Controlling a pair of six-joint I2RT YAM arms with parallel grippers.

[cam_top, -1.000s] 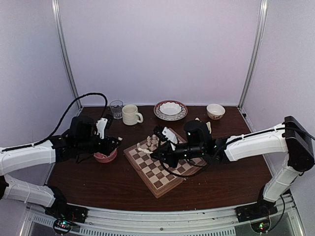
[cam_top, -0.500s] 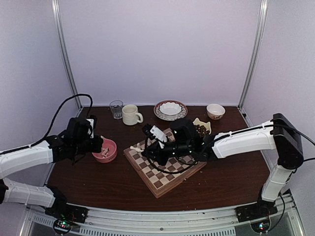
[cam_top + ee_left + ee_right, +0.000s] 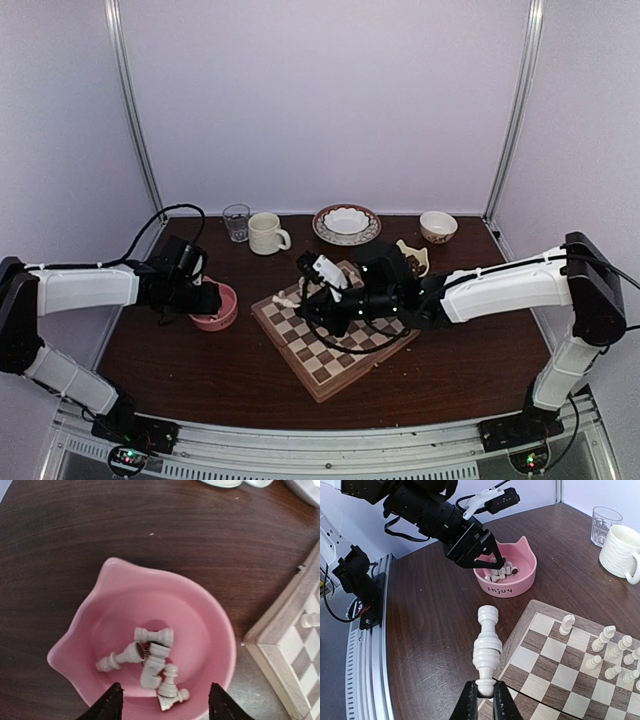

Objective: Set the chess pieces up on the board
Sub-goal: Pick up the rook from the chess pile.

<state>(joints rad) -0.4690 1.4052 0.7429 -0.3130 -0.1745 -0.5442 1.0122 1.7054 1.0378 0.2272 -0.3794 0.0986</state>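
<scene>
Lowered over the pink bowl (image 3: 90, 625) of unplaced pieces (image 3: 152, 652), the left tool (image 3: 162, 702) is spread; a chessman (image 3: 487, 647) is gripped by the right tool (image 3: 486, 697); the board (image 3: 555, 680) is part-filled.

From above, the right arm (image 3: 500, 288) covers part of the checkered wooden board (image 3: 320, 365); its tiny cream chessmen (image 3: 283, 300) seem too small to identify.

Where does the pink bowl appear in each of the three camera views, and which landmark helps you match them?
Top external: the pink bowl sits left of centre, just left of the board.
Left wrist: the pink bowl fills the middle; the board shows at the right edge.
Right wrist: the pink bowl is upper centre, beyond the board.
Shared landmark: the board's corner nearest the bowl.
</scene>
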